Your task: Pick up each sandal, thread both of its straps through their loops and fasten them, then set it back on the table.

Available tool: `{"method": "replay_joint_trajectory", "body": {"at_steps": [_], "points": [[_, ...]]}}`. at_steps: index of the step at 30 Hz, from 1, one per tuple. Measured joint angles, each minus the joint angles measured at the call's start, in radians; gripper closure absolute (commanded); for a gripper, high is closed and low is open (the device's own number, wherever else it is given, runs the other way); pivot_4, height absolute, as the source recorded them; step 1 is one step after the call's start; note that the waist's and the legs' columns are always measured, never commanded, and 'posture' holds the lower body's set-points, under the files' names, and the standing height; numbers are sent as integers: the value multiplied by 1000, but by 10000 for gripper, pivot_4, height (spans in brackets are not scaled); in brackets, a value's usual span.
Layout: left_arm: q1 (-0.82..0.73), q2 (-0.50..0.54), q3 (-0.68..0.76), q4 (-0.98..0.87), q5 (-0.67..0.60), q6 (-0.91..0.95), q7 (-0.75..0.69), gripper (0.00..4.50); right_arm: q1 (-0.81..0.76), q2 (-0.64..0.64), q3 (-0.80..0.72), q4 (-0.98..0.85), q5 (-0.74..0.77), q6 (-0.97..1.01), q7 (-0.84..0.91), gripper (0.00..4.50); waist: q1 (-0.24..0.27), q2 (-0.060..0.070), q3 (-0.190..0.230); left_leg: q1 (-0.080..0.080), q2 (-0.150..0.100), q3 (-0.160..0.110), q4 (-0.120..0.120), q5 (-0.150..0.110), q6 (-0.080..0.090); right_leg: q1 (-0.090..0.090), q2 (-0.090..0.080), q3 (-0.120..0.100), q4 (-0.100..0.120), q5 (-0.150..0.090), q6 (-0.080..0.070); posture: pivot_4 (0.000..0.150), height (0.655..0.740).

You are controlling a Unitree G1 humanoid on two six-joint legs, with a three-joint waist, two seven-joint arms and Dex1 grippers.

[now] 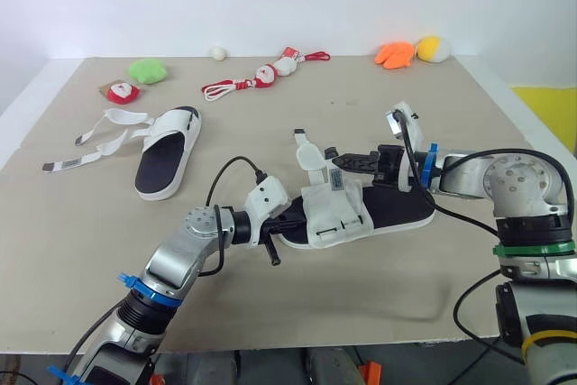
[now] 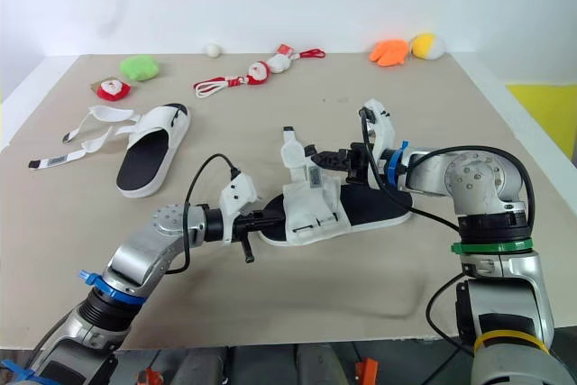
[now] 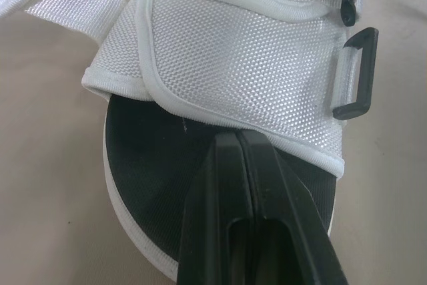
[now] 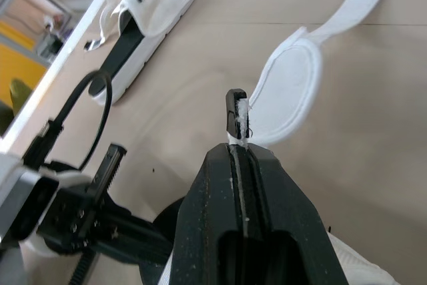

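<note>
1. Plainly, the table [image 1: 72, 250] carries the sandal [image 1: 338, 214] between my two pincers; the second sandal [image 1: 169, 155] lies well off to my left.
2. It looks light and bendy, and its woven strap [image 4: 237, 115] limp; the stiffer tip seems the best hold.
3. My right pincer [image 4: 239, 148] is clamped on that tip; my left pincer [image 3: 241, 141] is closed at the sandal's toe end.

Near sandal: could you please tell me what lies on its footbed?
Its white upper covers the front half, hiding what is beneath; the black heel part is bare.
</note>
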Motion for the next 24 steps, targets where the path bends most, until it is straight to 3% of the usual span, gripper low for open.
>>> {"method": "replay_joint_trajectory", "body": {"at_steps": [24], "points": [[0, 0, -3, -2, 0, -1, 3, 45000, -126, 93, -132, 154, -177, 284, -42, 43705, -8, 0, 0, -1, 0, 0, 0, 0, 0, 0, 0, 0, -1, 0, 0, 1500, 7400]]}}
